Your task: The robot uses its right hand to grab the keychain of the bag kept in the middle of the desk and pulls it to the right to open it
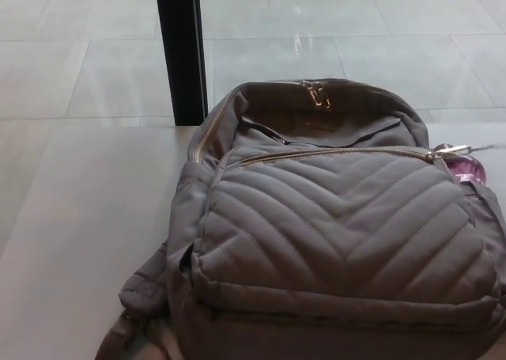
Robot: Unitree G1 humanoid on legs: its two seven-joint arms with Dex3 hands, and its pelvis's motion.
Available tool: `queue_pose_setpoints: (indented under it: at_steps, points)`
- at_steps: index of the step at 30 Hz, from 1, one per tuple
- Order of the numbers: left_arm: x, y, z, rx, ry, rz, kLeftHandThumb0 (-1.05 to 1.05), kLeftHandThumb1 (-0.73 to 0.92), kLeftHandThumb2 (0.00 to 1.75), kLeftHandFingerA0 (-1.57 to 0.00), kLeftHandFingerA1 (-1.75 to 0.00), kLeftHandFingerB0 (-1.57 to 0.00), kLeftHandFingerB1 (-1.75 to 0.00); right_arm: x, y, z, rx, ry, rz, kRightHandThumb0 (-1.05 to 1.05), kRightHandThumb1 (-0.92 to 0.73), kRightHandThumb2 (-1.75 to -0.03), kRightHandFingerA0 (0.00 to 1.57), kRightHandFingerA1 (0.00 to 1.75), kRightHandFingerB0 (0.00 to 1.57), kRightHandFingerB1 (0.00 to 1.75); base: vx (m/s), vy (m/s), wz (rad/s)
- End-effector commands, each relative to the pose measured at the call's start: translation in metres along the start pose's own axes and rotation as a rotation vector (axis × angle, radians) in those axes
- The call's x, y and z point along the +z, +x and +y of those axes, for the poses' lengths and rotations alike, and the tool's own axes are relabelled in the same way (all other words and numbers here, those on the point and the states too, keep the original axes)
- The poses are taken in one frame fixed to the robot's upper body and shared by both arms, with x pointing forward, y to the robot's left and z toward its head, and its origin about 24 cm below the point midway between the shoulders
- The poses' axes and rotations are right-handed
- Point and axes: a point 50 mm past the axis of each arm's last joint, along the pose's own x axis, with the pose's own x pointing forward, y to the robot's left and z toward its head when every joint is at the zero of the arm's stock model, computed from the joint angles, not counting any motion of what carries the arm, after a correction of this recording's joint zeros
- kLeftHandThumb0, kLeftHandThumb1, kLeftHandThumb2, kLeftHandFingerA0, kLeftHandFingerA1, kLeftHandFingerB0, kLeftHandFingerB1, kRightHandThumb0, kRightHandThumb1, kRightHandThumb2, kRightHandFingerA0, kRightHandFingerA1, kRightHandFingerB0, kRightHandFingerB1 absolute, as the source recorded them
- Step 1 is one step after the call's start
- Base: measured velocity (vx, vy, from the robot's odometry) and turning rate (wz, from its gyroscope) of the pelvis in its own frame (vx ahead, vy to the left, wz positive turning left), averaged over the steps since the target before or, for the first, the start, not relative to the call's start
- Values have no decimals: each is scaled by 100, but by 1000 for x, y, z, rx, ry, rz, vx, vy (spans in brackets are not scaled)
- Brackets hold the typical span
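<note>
A grey-brown quilted backpack (332, 233) lies flat on the pale desk (79, 217), its top toward the far edge. The front pocket's gold zipper (332, 152) runs across the bag, with the slider at the right end. A keychain (466, 149) of a thin metal chain stretches from that slider to the right, beside a pink translucent ball (462, 167). A second gold zipper pull (318, 96) sits at the bag's top. Neither of my hands shows in the head view.
A black post (180, 51) stands behind the desk's far edge, left of the bag. Pale floor tiles (356, 36) lie beyond. A bag strap (138, 297) hangs at the bag's lower left.
</note>
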Motion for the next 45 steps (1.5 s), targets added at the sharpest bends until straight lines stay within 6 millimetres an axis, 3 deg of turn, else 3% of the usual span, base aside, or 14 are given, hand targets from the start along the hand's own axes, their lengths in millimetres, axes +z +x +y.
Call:
queue_pose_setpoints:
  at_steps: [1, 3, 6, 7, 8, 9, 10, 11, 15, 18, 19, 20, 30, 45]
  points:
    - [-3, -2, 10, 12, 8, -22, -105, 92, 138, -80, -132, -80, -121, -86, -81, -26, 318, 655, 366, -105, -70, -111, 0, 23, 20, 50, 0, 0, 0]
    - [0, -1, 7, 5, 17, -22, -64, 68, 148, -138, -149, -102, -123, -86, -97, -23, 504, 728, 352, -105, -78, -64, 0, 0, 10, 34, 0, 0, 0]
    - [0, -1, 7, 4, 17, -26, -105, 92, 128, -73, -147, -71, -130, -84, -110, -18, 631, 722, 302, -105, -64, -103, 0, 0, 16, 38, 0, 0, 0]
    - [1, -1, 5, 5, 4, -27, -76, 75, 156, -138, -154, -105, -129, -82, -114, -16, 670, 738, 261, -101, -65, -100, 0, 0, 18, 41, 0, 0, 0]
    - [2, 0, 5, 6, 2, -27, -105, 92, 126, -81, -150, -74, -131, -81, -116, -16, 687, 772, 239, -105, -67, -104, 0, 0, 20, 43, 0, 0, 0]
    - [2, 0, 5, 8, 4, -29, -64, 65, 146, -138, -148, -102, -123, -82, -120, -15, 703, 874, 222, -105, -60, -102, 0, 0, 23, 44, 0, 0, 0]
    - [3, 0, 4, 9, 3, -30, -64, 65, 146, -138, -148, -102, -123, -82, -123, -14, 707, 969, 209, -105, -60, -102, 0, 0, 23, 44, 0, 0, 0]
    - [3, 0, 3, 6, 4, -29, -105, 84, 151, -89, -131, -79, -117, -84, -126, -14, 698, 979, 219, -105, -62, -106, 0, 0, 19, 41, 0, 0, 0]
    - [5, 0, 2, 1, 12, -36, -105, 92, 128, -71, -147, -69, -130, -95, -139, -19, 595, 1089, 317, -105, -63, -105, 0, 5, 9, 32, 0, 0, 0]
    - [9, 0, 1, -5, 24, -49, -105, 92, 127, -72, -148, -67, -128, -111, -155, -26, 392, 1175, 479, -82, -53, -95, 1, 35, 14, 46, 0, 0, 0]
    - [11, 0, 1, -11, -2, -47, -79, 78, 159, -120, -148, -109, -134, -130, -173, -20, 156, 1241, 662, -73, -50, -88, 3, 51, 21, 45, 0, 0, 0]
    - [13, 1, 1, -7, 45, -53, -105, 92, 141, -77, -131, -75, -122, -137, -182, -17, 77, 1196, 740, -73, -52, -90, 9, 54, 26, 47, 0, 0, 0]
    - [43, 3, -13, -82, 139, -105, -105, 72, 132, -77, -133, -62, -122, -159, -230, 58, -404, 1194, 1394, -57, -55, -85, 38, 76, 16, 52, 0, 0, 0]
    - [-15, -2, -6, -119, 72, 59, -97, 65, 143, -72, -127, -47, -105, -114, -253, 141, -57, 1098, 1378, -59, -48, -85, 20, 64, 13, 46, 0, 0, 0]
